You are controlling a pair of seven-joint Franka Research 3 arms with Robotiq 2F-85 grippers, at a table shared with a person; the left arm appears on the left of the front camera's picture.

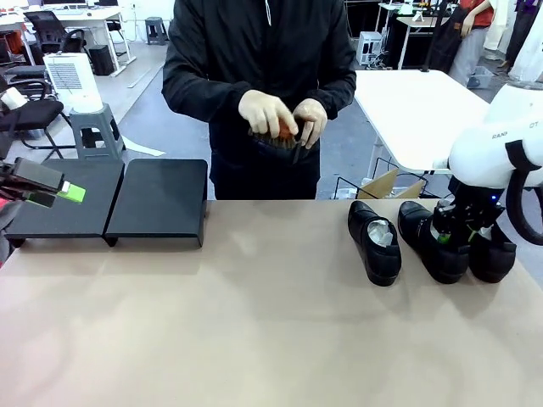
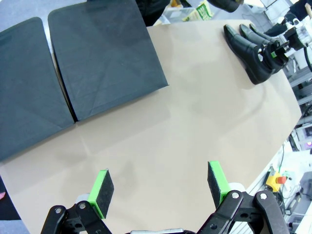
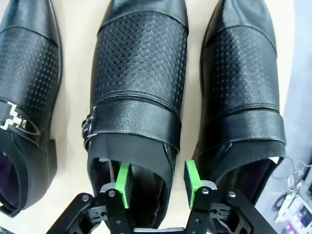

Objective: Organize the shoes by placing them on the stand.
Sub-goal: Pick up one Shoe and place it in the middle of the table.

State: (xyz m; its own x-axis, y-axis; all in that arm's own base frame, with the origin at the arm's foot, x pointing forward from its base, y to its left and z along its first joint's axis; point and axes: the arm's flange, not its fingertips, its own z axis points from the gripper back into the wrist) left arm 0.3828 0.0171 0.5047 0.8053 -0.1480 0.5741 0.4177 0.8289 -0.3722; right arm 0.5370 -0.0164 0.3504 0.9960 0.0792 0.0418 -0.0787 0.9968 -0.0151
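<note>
**Stand bare, right arm on a shoe**

The stand [image 1: 161, 199] sits bare at the far left of the table [image 1: 254, 339]. Three shoes [image 1: 373, 242] stand side by side at its far right, well apart from the stand, so by my read all the placing is left. The right gripper [image 3: 158, 180] points down onto the middle shoe [image 3: 139, 73], one pad inside the opening and one outside the side wall. Its jaws are half-closed; can't tell if they pinch. The left gripper [image 1: 64, 191] hovers by the stand's left section, jaws wide, holding nothing.
</note>
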